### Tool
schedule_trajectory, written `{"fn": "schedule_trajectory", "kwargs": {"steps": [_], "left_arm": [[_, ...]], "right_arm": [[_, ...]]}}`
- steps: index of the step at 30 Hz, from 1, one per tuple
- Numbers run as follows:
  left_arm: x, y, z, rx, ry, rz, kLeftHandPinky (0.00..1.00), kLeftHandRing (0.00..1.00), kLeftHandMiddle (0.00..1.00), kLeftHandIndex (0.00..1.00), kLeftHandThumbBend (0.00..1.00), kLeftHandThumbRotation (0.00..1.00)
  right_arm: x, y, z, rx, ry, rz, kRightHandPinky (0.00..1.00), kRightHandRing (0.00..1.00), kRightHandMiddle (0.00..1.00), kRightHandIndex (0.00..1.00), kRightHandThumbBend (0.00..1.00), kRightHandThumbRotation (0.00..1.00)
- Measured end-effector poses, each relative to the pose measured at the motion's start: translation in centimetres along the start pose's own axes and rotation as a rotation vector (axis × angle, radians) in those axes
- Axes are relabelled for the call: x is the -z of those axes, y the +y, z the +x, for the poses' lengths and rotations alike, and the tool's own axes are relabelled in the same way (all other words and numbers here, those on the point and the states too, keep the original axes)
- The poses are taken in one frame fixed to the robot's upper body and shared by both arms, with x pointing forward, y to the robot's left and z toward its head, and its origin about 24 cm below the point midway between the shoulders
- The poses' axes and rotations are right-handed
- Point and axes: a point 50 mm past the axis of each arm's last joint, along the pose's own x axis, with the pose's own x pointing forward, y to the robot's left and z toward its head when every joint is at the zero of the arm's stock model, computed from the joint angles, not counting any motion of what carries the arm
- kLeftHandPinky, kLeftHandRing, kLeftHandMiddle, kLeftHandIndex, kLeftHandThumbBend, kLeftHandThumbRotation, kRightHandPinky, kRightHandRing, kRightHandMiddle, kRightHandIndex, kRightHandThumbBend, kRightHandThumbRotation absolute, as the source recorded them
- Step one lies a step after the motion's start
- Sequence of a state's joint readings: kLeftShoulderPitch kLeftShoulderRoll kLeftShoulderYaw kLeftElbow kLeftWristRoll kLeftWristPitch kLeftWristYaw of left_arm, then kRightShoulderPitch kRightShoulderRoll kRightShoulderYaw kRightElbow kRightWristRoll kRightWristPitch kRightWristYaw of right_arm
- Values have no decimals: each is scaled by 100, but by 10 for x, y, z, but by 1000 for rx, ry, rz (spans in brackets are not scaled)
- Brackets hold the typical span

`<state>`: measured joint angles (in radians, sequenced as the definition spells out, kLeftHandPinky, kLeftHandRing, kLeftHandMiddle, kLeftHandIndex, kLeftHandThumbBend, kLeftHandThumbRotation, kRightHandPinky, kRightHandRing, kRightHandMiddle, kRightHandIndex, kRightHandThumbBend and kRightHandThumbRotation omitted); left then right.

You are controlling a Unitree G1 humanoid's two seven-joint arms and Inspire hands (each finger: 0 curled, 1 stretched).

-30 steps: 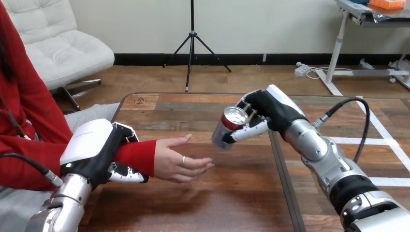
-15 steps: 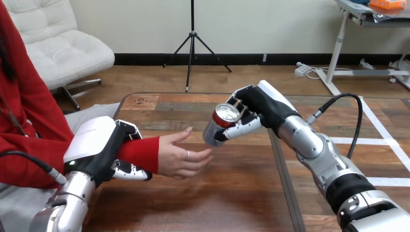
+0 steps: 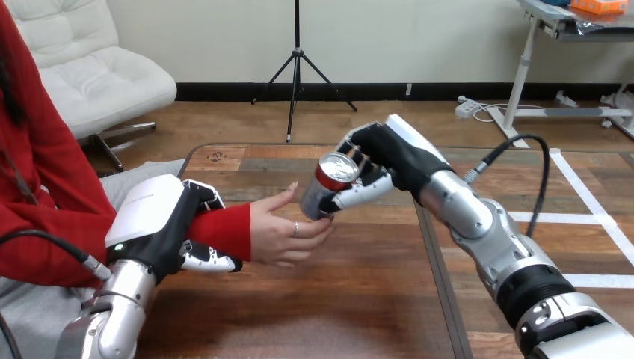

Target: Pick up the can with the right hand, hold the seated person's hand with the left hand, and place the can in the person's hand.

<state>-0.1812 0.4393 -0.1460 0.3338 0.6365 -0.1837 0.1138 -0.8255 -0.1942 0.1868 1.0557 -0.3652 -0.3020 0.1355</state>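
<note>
With right hand [image 3: 374, 161] clasped round the tilted can [image 3: 323, 187], just at the person's hand [image 3: 288, 230], and left hand [image 3: 161, 224] gripping the wrist [image 3: 220, 232], ease left into the open palm; loosen only once seated.

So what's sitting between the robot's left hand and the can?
In the head view, the person's hand and the red sleeve cuff fill the stretch from the left hand to the can.
</note>
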Motion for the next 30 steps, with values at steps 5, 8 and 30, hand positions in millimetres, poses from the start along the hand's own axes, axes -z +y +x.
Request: {"fn": "schedule_trajectory", "kwargs": {"steps": [5,8,30], "left_arm": [[-4,0,1,-9,-4,-9,24,31,36,36,79,0],[-5,1,2,-14,-8,-12,24,30,36,36,79,0],[-9,4,5,-33,-18,-24,24,30,36,36,79,0]], "right_arm": [[-7,0,1,-3,-27,-5,27,31,38,44,73,0],[-9,-1,2,-7,-38,-7,27,31,38,44,74,0],[-14,-1,3,-24,-51,-29,21,28,35,44,75,0]]}}
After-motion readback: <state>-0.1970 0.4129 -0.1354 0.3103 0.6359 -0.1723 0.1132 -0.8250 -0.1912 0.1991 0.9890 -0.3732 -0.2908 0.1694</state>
